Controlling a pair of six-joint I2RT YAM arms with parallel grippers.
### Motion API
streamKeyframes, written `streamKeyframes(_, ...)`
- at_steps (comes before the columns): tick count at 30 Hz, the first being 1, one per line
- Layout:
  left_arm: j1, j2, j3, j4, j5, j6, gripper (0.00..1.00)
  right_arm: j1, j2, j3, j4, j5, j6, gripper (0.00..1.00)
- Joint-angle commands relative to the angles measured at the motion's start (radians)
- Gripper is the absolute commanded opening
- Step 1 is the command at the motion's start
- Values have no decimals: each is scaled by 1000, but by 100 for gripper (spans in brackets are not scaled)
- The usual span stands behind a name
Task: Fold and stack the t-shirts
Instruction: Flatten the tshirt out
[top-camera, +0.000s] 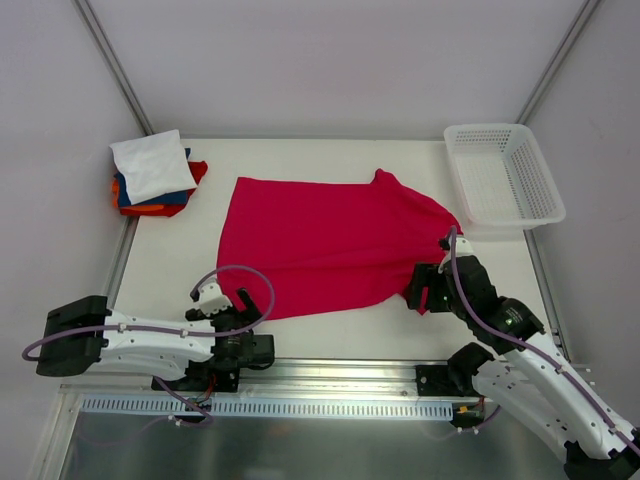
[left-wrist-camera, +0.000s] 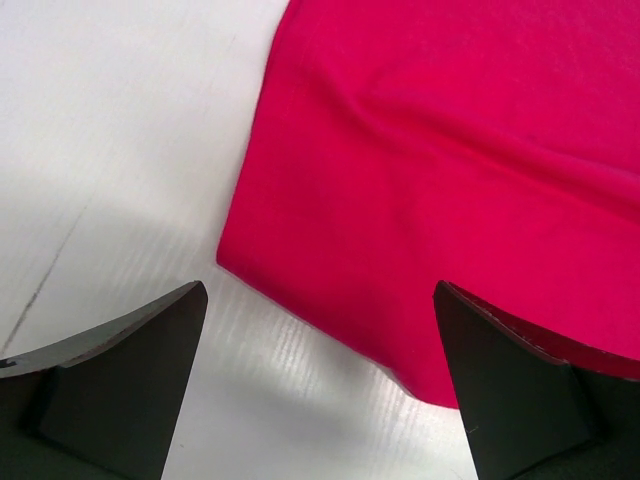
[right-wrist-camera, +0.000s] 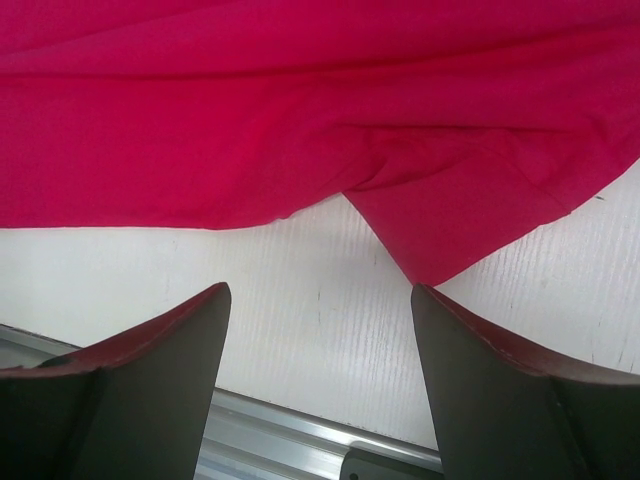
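While your left end effector (left-wrist-camera: 320, 292) and right end effector (right-wrist-camera: 320, 290) gape empty, the crimson cloth t-shirt (left-wrist-camera: 450, 150) ahead overruns both wrist views.

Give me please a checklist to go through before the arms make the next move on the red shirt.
1. The left pincer open and empty: ok, jaws wide at the near left corner of the red shirt.
2. The right pincer open and empty: ok, over bare table just short of the hem.
3. The red shirt lying flat: not ok, creases and a folded flap near the right pincer.
4. The folded stack apart from the red shirt: ok, at the far left corner.
5. The basket apart from the red shirt: cannot tell, its near corner is very close to the cloth.
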Motion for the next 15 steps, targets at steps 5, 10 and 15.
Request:
streamKeyframes(5, -8, -5, -91, -20, -39, -323, 98, 14, -11, 6, 8, -3, 22, 76)
streamKeyframes(10, -8, 10, -101, -20, -52, -361, 90, 19, -15, 9, 6, -4, 25, 76)
streamKeyframes(15, -8, 23, -100, -19, -83, -393, 58, 22, -14, 14, 9, -3, 25, 76)
